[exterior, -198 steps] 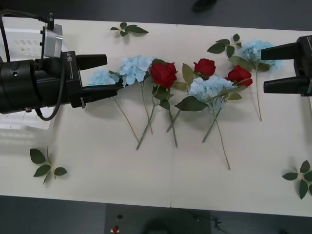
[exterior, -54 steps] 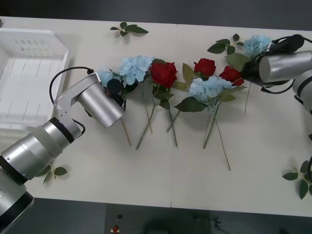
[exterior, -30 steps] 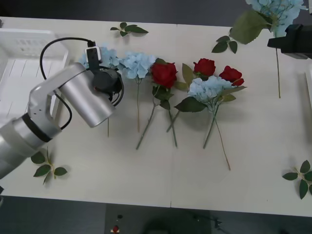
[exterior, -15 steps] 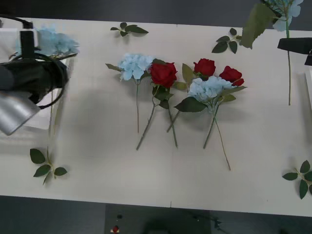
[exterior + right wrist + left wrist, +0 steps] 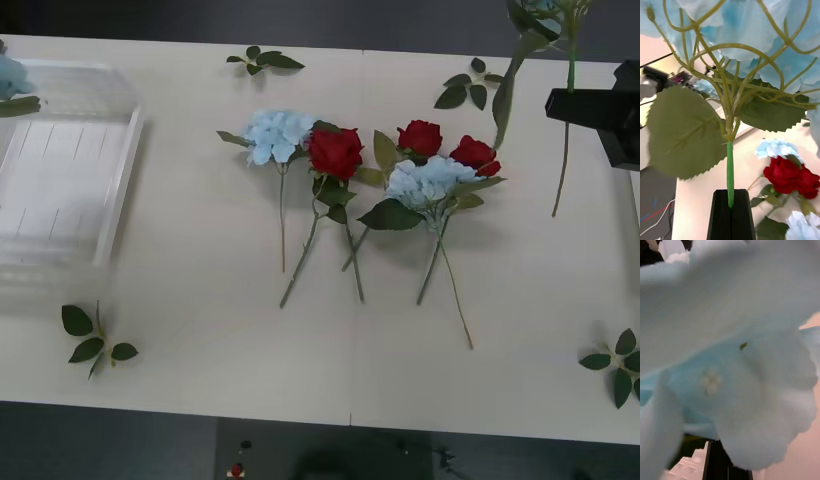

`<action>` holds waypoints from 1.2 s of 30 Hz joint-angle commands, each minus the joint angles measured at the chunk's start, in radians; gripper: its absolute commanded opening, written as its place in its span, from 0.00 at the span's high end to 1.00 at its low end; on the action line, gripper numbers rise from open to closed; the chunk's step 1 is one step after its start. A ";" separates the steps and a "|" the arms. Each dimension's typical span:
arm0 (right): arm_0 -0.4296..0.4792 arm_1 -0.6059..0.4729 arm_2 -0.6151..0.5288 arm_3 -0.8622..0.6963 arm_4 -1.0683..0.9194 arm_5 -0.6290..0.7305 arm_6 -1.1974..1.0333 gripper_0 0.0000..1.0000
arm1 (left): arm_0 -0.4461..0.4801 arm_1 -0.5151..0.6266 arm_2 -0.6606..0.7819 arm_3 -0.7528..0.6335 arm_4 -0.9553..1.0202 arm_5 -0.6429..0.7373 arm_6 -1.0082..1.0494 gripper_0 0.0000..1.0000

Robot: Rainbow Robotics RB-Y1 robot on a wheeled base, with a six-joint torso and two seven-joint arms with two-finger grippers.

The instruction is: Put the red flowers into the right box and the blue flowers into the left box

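Observation:
My right gripper (image 5: pixel 585 103) hangs over the table's far right, shut on the green stem (image 5: pixel 730 183) of a blue flower (image 5: pixel 763 33) whose head reaches the top edge (image 5: pixel 545 10). My left gripper (image 5: pixel 728 465) is shut, with a blue flower's petals (image 5: pixel 730 352) right against its camera. That flower (image 5: pixel 10 75) pokes in at the far left, over the left box (image 5: pixel 120 190), a translucent white bin. Two blue flowers (image 5: pixel 278 132) (image 5: pixel 430 180) and three red flowers (image 5: pixel 335 152) (image 5: pixel 420 137) (image 5: pixel 475 154) lie mid-table. A thin pale edge of the right box (image 5: pixel 637 200) shows at the right border.
Flowerless leaf sprigs lie at the back centre (image 5: pixel 265 60), back right (image 5: pixel 465 90), front left (image 5: pixel 95 335) and front right (image 5: pixel 615 365). The flowers' long stems point toward the table's front edge, with bare tabletop between them and the bin.
My left arm swung left with its blue flower, off past the bin's far corner. My right gripper lifted its blue flower off the table and now holds it high at the right.

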 commanded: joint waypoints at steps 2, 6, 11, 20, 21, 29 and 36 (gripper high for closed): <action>-0.011 0.033 -0.020 -0.048 -0.050 0.026 0.025 1.00 | -0.010 0.022 0.101 0.125 0.082 -0.012 -0.197 0.98; -0.012 0.076 -0.020 -0.106 -0.036 0.026 0.025 1.00 | -0.027 0.022 0.125 0.232 0.133 -0.075 -0.309 0.19; -0.035 0.095 0.004 -0.152 -0.021 0.023 0.002 1.00 | -0.040 0.022 0.133 0.301 0.234 -0.112 -0.425 0.00; -0.120 0.105 0.141 -0.152 -0.021 -0.041 -0.044 1.00 | -0.043 0.014 0.107 0.157 0.532 -0.063 -0.576 0.00; -0.123 0.105 0.148 -0.152 -0.022 -0.044 -0.055 1.00 | -0.043 0.011 0.105 0.142 0.553 -0.063 -0.577 0.00; -0.190 0.115 0.214 -0.151 0.004 -0.078 -0.205 1.00 | -0.064 -0.020 -0.046 0.007 0.823 -0.151 -0.628 0.00; -0.256 0.173 0.220 -0.152 0.114 -0.109 -0.346 1.00 | -0.067 -0.124 -0.211 0.016 0.971 -0.319 -0.899 0.00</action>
